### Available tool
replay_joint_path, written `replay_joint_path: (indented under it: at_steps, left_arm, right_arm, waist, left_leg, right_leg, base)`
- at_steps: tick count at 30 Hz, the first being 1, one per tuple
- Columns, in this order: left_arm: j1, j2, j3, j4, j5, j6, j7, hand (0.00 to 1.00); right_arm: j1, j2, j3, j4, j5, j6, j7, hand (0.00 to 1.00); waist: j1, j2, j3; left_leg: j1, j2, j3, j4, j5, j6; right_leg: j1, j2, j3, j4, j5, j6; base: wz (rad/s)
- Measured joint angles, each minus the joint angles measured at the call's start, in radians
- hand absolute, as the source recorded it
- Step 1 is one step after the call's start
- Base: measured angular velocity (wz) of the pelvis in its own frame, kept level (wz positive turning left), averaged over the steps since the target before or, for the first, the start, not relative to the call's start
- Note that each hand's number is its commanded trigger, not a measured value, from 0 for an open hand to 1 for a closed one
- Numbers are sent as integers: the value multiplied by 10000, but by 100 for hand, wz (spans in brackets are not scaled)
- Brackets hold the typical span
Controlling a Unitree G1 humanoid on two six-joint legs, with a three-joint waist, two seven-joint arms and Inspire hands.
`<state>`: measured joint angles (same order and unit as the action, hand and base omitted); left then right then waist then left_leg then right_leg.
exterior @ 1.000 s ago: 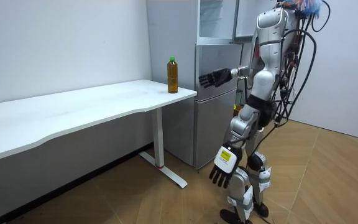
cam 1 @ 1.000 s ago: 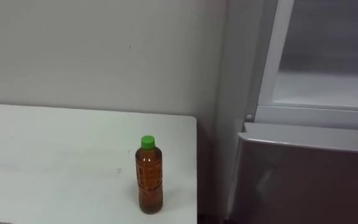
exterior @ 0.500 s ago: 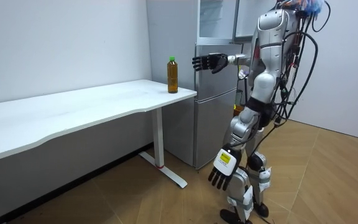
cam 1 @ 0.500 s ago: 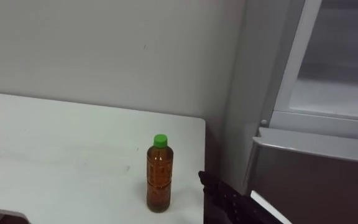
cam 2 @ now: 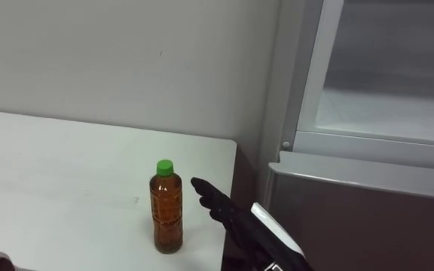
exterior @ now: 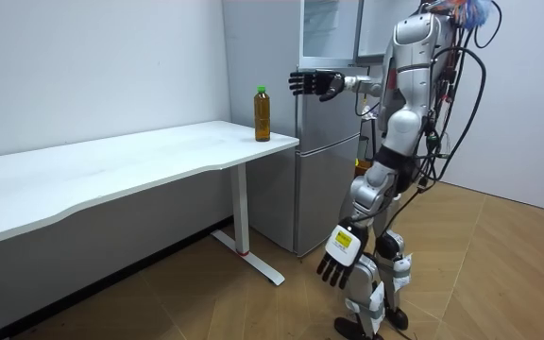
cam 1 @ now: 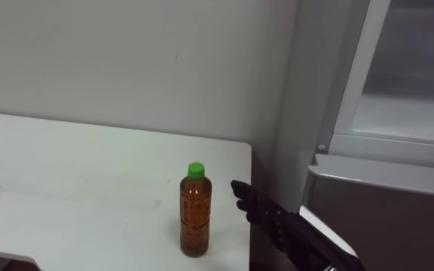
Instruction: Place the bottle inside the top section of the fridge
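One bottle [cam 1: 195,211] stands upright just left of the outstretched right hand [cam 1: 270,217].

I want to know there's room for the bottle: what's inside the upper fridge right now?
The upper fridge is open. Its pale floor and back wall show, with nothing on the visible part. Its top and right side are cut off by the picture edge, so unseen.

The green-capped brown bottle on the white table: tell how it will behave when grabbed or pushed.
Tall, narrow, upright near the white table's edge, the brown bottle with a green cap would probably tip if the right robot hand pushes it high. It looks nearly full, so likely heavy. Once down, its round body might roll.
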<state>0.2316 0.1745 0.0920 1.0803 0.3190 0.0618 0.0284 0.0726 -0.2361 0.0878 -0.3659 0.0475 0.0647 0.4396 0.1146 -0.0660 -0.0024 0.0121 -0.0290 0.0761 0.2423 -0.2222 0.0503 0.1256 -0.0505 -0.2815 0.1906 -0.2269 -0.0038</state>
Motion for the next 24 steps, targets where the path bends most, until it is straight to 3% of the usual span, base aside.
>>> replay_joint_path:
  at_steps: [13, 24]
  left_arm:
    - [-175, 14, -650, -14, 12, 27, 14, 0]
    - [-175, -13, -876, -44, 76, 253, 391, 0]
  right_arm:
    - [-83, 30, 117, 7, 429, 2, -333, 0]
    - [-757, 59, 1026, 1972, 1431, 5, -2143, 0]
  waist:
    - [48, 4, 79]
    - [271, -23, 78]
  left_leg:
    - [-232, -15, -275, 205, -9, 3]
    - [-186, -58, -389, 212, 3, 7]
  right_leg:
    - [-15, -5, -435, -7, 5, -1]
    - [126, 11, -644, -31, 27, 28]
  base:
    - [6]
    - [3]
